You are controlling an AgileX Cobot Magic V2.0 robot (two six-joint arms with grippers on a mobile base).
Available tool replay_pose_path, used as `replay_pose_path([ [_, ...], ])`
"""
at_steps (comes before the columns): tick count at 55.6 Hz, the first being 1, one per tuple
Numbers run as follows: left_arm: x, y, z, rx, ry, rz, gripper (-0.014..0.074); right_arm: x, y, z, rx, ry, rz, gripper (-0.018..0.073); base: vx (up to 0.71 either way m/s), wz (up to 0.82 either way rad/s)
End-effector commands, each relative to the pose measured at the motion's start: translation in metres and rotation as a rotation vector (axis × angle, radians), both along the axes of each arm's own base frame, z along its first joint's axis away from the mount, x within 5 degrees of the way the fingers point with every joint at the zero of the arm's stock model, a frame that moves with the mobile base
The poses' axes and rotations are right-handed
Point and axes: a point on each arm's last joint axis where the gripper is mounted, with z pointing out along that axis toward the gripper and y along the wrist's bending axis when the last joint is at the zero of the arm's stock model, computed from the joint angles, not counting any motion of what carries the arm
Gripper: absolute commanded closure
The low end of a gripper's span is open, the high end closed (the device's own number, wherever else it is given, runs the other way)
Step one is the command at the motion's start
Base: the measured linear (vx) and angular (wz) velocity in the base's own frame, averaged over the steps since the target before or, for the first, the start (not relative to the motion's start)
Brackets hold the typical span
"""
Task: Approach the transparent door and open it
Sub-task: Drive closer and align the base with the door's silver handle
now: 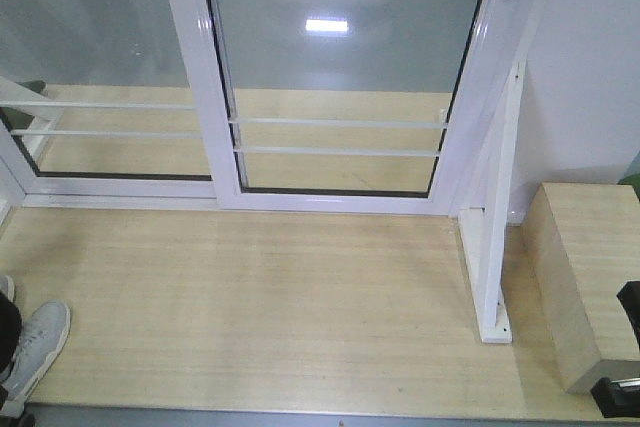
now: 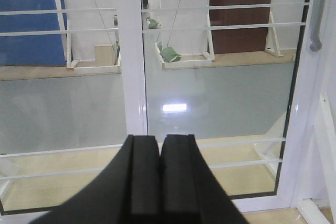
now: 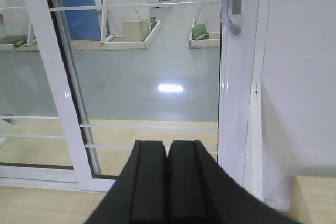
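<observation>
1. At the far edge of the pale wooden floor (image 1: 250, 297), straight ahead of the robot, stands the transparent door (image 1: 340, 47). It is a white-framed pane of clear glass with thin white bars running across it.
2. Its curved grey handle (image 3: 231, 9) sits high on the right-hand stile, and that stile stands close up against the white wall (image 1: 590, 67).
3. Just left of the door is a second glass panel (image 1: 90, 17), white-framed and barred in the same way. I cannot tell which of the two sits on the nearer track.
4. The left gripper (image 2: 159, 145) hangs in the air facing the glass, its black pads pressed together with nothing between them. The handle is far up and to the right in its view, well apart from it.
5. The right gripper (image 3: 168, 148) also has its pads together and holds nothing. It points at the door's right side, with the handle above it and a little to the right.
6. A white support bracket (image 1: 495, 247) stands on the floor beside the door's right stile, with a light wooden box (image 1: 585, 277) just to its right.
7. A pale grey shoe (image 1: 35, 347) rests at the floor's near left corner.
8. Through the glass a shiny grey floor (image 2: 220, 93) reflects a ceiling light.
</observation>
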Motion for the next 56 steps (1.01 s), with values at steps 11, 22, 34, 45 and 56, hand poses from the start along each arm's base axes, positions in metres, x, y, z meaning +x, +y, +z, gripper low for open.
replay_pose_path([
  [11, -0.0021, 0.0005, 0.0151, -0.022, -0.115, 0.002, 0.0594, -0.0002, -0.0007, 0.0073, 0.003, -0.092, -0.009, 0.0561, 0.44, -0.07],
  [22, -0.0021, 0.0005, 0.0151, -0.022, -0.115, 0.002, 0.0594, -0.0002, -0.0007, 0.0073, 0.003, -0.092, -0.009, 0.0561, 0.41, -0.08],
  [34, -0.0021, 0.0005, 0.0151, -0.022, -0.115, 0.002, 0.0594, -0.0002, -0.0007, 0.0079, 0.003, -0.099, -0.010, 0.0561, 0.37, -0.03],
  [45, -0.0021, 0.0005, 0.0151, -0.022, -0.115, 0.002, 0.0594, -0.0002, -0.0007, 0.0079, 0.003, -0.099, -0.010, 0.0561, 0.29, -0.02],
  [56, -0.0021, 0.0005, 0.0151, -0.022, -0.115, 0.002, 0.0594, -0.0002, -0.0007, 0.0079, 0.003, -0.099, -0.010, 0.0561, 0.20, -0.06],
])
